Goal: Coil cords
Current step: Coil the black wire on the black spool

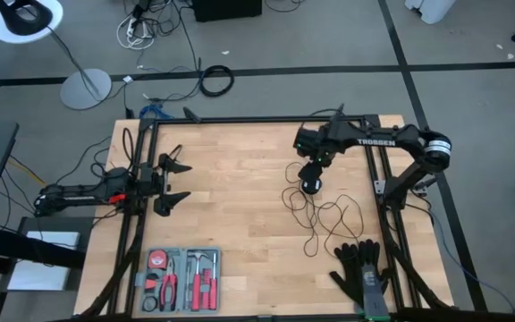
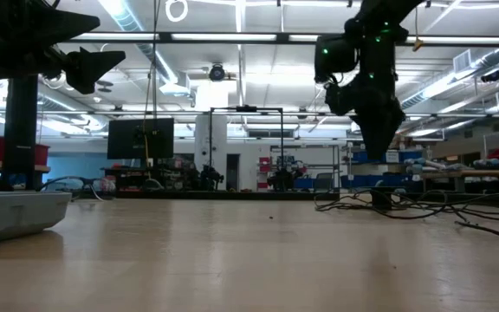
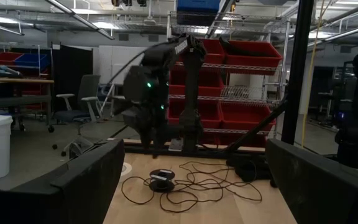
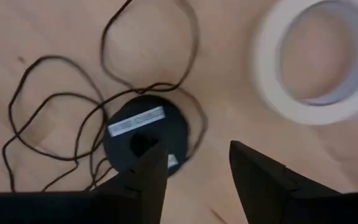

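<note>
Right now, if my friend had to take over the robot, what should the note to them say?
Right gripper: open, hanging just above the round black puck, holding nothing.
Left gripper: open, empty, waiting at the table's left edge, far from the cord.
Cord: thin and black, joined to the puck, spread in loose messy loops on the right half of the table.
White tape ring: lying beside the puck, not part of the job.
Done: nothing tidy yet; no neat coil shows.
Left: gather the loops into a coil, probably starting near the puck.
</note>
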You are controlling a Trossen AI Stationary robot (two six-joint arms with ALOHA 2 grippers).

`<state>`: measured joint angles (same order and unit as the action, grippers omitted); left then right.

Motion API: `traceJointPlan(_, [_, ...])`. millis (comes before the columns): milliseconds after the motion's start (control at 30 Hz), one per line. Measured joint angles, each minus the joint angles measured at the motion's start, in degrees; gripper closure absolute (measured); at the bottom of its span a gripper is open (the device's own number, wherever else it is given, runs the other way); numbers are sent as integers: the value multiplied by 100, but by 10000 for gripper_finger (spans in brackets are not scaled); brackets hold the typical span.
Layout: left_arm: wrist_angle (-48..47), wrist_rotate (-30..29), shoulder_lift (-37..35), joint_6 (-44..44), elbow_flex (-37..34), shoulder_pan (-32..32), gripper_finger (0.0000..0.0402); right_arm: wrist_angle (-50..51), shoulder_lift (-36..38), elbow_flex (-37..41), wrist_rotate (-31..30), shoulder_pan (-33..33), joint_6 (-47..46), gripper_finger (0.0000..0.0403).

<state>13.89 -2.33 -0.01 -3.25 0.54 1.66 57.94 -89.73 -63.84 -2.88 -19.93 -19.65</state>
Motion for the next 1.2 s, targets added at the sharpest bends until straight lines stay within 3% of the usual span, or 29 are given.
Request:
traceJointPlan(467, [-1, -1, 0, 0, 0, 0, 6, -1813, 30, 1574, 78, 370, -307, 229])
traceJointPlan(600, [-2, -2, 0, -2, -2, -1, 6, -2150, 59, 1742, 52, 370, -469, 267])
traceJointPlan(667, [-1, 0, 0, 0, 0, 1, 6, -2074, 57, 1694, 53, 394, -436, 301])
traceJointPlan(800, [0, 0, 0, -2, 0, -1, 6, -1601, 91, 1386, -99, 462, -233, 302])
traceJointPlan(900, [-2, 0, 0, 0, 0, -1, 6, -975, 304, 1009, -569, 523, -227, 305])
traceJointPlan(1000, [-2, 0, 0, 0, 0, -1, 6, -251, 632, 618, -989, 589, -222, 305])
traceJointPlan(1200, [0, -1, 0, -1, -1, 0, 6, 400, 1557, 48, -1105, 693, -350, 306])
